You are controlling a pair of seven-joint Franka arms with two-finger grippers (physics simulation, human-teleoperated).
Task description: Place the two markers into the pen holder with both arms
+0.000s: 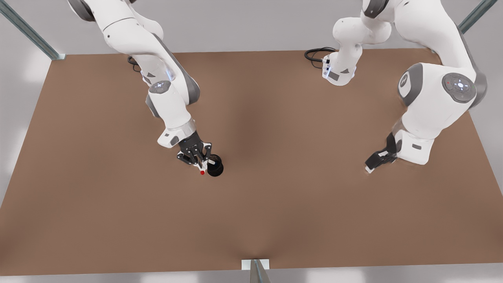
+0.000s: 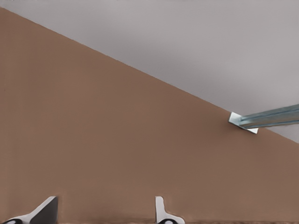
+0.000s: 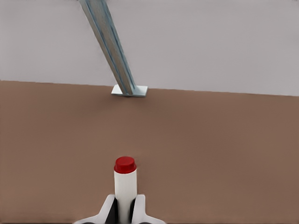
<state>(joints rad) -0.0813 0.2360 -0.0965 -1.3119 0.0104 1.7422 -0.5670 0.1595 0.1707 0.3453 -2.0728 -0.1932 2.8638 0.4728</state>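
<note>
Beside pen holder point(image 1: 215, 168), right gripper point(image 1: 200, 161) clamps red-ended white marker point(image 3: 125, 184), prob. tilted.

The front view looks steeply down from high above the flat brown worktop point(image 1: 275, 204), facing both arms. Each wrist view skims low across that same worktop toward its edge.

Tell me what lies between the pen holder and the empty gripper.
Nothing: in the front view, only bare table separates the pen holder from the left gripper. The right gripper holds the red-capped marker beside the holder.
</note>
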